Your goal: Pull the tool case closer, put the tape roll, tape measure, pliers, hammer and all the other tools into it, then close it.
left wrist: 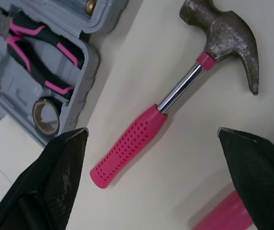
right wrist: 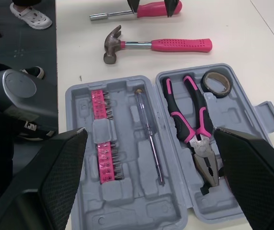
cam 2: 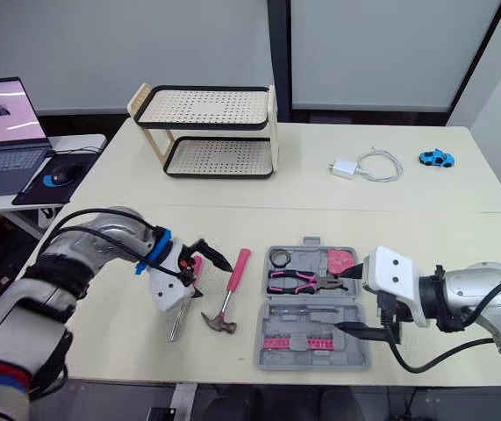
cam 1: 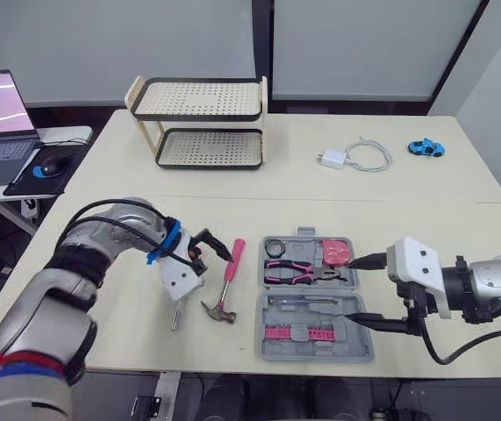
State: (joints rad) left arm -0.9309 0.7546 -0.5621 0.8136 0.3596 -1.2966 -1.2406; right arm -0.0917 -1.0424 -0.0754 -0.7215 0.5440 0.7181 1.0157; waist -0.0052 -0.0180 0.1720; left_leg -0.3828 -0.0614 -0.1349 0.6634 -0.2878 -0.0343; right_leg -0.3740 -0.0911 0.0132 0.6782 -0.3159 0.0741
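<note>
On the cream table point(cam 1: 136, 333), the hammer point(cam 1: 229, 279) lies just left of the open tool case point(cam 1: 347, 349), with its handle pointing away from the robot. The left gripper point(cam 1: 208, 248) is the nearer one and hangs over the grip, jaws wide and empty. The right gripper point(cam 1: 371, 291) gapes empty at the case's right edge. The right wrist view brings out a pink-handled driver point(right wrist: 153, 8) just beside the left gripper.

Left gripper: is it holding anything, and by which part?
Nothing. The left gripper is open, fingers wide apart; the hammer lies untouched on the table.
</note>
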